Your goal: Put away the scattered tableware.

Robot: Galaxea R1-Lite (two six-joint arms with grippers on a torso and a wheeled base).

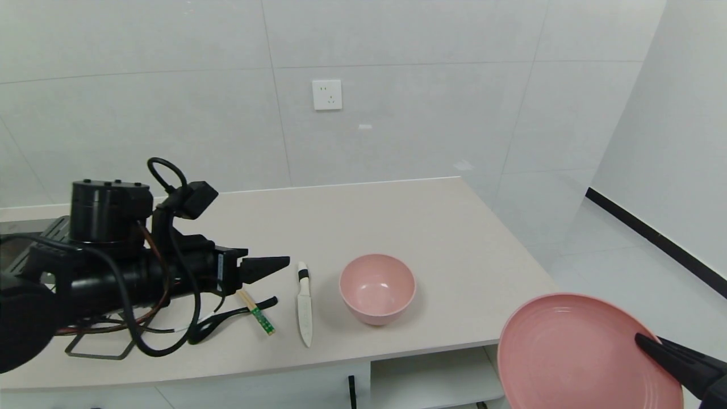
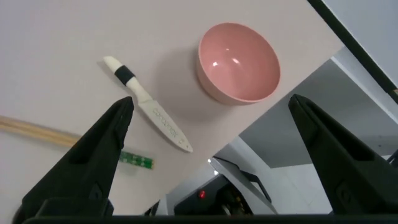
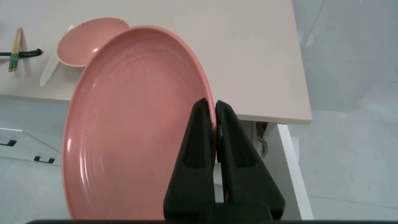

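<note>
Beyond the front right corner of the pale beige countertop (image 1: 431, 227), my right gripper (image 3: 215, 111) is clamped on the rim of the round, glossy pink plate (image 1: 573, 352), which hangs tilted in the air. To stow it well, I judge I need a firm pinch and a path clear of the counter's corner. On the top lie the deep pink bowl (image 1: 377, 287), the white black-banded knife (image 1: 305, 309) just beside it, and the wooden chopsticks (image 1: 258, 315), near my left gripper (image 1: 272, 266), its jaws wide apart and empty.

The right gripper (image 3: 215, 109) pinches the rim of a tilted pink plate (image 3: 124, 130), its fingers (image 3: 198, 143) closed on both faces. Beyond the plate, a pink bowl (image 3: 87, 38), a white knife (image 3: 50, 70) and chopsticks (image 3: 15, 45) lie on the bench (image 3: 249, 56).
</note>
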